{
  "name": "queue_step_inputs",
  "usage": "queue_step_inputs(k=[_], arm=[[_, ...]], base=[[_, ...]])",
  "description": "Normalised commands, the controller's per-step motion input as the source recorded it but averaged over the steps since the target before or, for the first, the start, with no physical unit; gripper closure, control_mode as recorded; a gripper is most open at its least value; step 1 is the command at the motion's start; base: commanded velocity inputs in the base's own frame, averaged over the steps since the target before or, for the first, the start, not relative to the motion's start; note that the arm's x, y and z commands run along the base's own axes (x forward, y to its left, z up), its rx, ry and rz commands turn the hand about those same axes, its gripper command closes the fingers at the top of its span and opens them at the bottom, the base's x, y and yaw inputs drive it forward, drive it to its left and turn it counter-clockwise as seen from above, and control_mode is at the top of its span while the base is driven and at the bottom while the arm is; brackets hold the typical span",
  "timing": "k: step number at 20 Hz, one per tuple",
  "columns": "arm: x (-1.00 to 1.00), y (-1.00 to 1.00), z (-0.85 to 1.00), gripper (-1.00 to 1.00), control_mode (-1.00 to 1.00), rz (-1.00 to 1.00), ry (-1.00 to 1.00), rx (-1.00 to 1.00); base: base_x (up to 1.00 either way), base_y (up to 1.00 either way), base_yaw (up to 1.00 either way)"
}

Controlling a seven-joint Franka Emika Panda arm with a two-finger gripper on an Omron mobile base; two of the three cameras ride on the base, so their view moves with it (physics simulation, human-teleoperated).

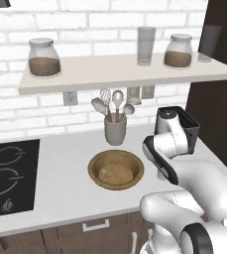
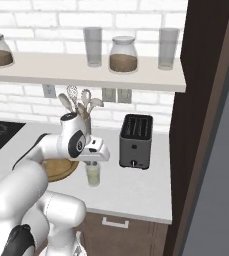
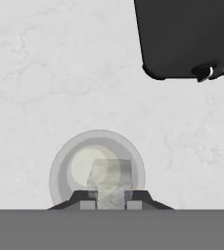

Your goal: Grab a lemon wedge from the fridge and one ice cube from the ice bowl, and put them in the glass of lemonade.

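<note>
Left base view: ice bowl (image 1: 116, 169) sits on the counter (image 1: 60, 173) in front of the utensil cup (image 1: 115, 130). My arm blocks whatever is right of it.

Right base view: gripper (image 2: 92, 161) hangs directly over the glass of lemonade (image 2: 93, 175), just right of the bowl, toaster (image 2: 135, 141) beside it.

Hand view: fingertips (image 3: 86, 199) are clamped on a translucent ice cube (image 3: 111, 179), held right above the glass mouth. I judge the cube wet, slick and light, so a flat-face pinch is right. The glass is fragile and easily tipped; I'd release low and centred. Can't tell whether a lemon wedge is already inside.
</note>
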Motion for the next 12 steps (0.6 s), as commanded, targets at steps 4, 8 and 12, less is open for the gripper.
queue_step_inputs(k=[4, 8, 12], arm=[[0.15, 0.00, 0.00, -1.00, -1.00, 0.00, 0.00, 0.00], [0.23, 0.01, 0.08, -1.00, -1.00, 0.00, 0.00, 0.00], [0.00, 0.00, 0.46, -1.00, -1.00, 0.00, 0.00, 0.00]], base=[[0.00, 0.00, 0.00], [0.00, 0.00, 0.00], [0.00, 0.00, 0.00]])
